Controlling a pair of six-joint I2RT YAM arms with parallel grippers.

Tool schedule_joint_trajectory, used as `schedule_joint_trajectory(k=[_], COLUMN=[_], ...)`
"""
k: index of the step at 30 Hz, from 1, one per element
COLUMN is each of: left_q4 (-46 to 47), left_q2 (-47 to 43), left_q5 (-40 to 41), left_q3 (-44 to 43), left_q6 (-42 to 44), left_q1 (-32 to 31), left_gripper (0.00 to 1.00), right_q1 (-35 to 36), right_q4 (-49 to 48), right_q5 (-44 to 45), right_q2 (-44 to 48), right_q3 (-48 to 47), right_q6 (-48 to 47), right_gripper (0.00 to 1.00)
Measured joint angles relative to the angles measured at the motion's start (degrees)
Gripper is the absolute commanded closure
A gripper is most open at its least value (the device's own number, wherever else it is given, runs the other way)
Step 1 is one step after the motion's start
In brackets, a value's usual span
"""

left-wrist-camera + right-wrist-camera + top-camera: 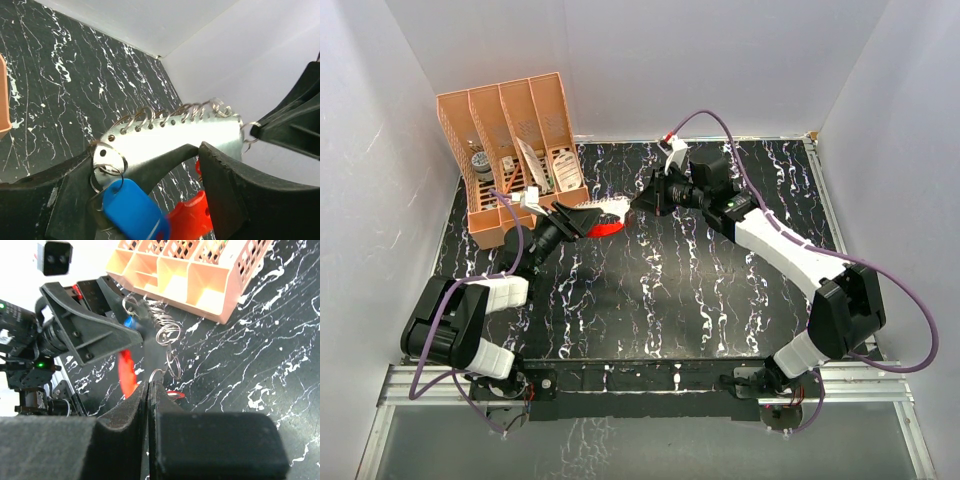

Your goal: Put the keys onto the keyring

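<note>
Above the desk [670,300], the left pincer [585,216] is open at the keyring [190,137], with the blue key [132,210] dangling from one end. The right pincer [149,386] is pressed together at a small wire ring [156,374] on the other end.

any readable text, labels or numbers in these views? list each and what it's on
No legible text in any view.
Items in the orange organizer: too small to tell whether they carry print.
keyring, metal band: no marking seen.
blue key: blurred, nothing readable.
</note>
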State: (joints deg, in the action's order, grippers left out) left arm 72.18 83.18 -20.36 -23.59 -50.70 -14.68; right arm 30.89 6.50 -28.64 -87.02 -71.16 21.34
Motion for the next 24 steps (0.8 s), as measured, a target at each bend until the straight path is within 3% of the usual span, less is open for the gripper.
schedule_joint_trajectory(k=[15, 24], left_q4=[-2.3, -5.4], left_q2=[2.3, -12.0], left_q5=[2.3, 2.4], left_q3=[0.1, 0.4], left_q6=[2.3, 7.2], left_q1=[0.3, 0.3], left_gripper=[0.27, 0.44], right_q1=[0.0, 0.0], right_q4=[3.7, 6.2], right_q5=[0.4, 1.9], right_q2=[0.9, 1.0], right_q3=[-9.2, -9.2], right_q6=[0.2, 1.6], right_gripper=[1.00, 1.00])
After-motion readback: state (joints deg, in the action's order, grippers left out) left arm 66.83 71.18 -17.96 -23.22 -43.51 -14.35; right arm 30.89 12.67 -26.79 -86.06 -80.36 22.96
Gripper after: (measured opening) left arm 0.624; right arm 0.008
